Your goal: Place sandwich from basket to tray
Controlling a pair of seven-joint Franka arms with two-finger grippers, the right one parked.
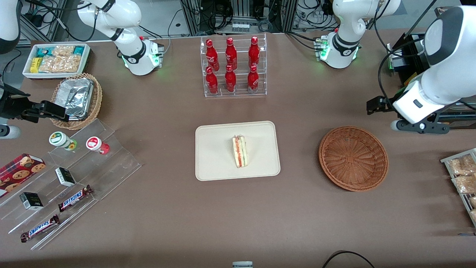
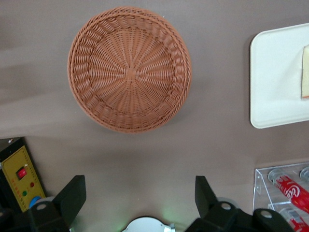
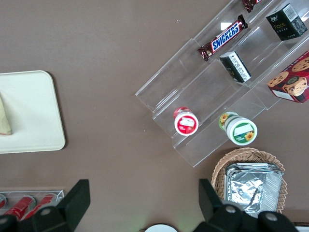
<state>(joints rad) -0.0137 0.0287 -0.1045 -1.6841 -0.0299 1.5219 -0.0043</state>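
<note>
The sandwich [image 1: 240, 151] lies on its side on the cream tray [image 1: 215, 149] at the middle of the table, its red and green filling edge showing. The reddish-brown wicker basket [image 1: 353, 158] sits beside the tray toward the working arm's end and holds nothing. My left gripper [image 1: 373, 104] hangs high above the table, a little farther from the front camera than the basket, open with nothing between its fingers. In the left wrist view the gripper [image 2: 139, 186] looks down on bare table beside the basket [image 2: 129, 68], with the tray [image 2: 275, 82] and a sliver of the sandwich [image 2: 305, 72] also in sight.
A clear rack of red bottles [image 1: 232, 67] stands farther from the camera than the tray. Toward the parked arm's end are a tan basket with a foil container [image 1: 76, 96], a stepped acrylic shelf of snacks [image 1: 74, 178] and a white snack tray [image 1: 55, 59]. Packets on a rack [image 1: 463, 178] lie by the basket.
</note>
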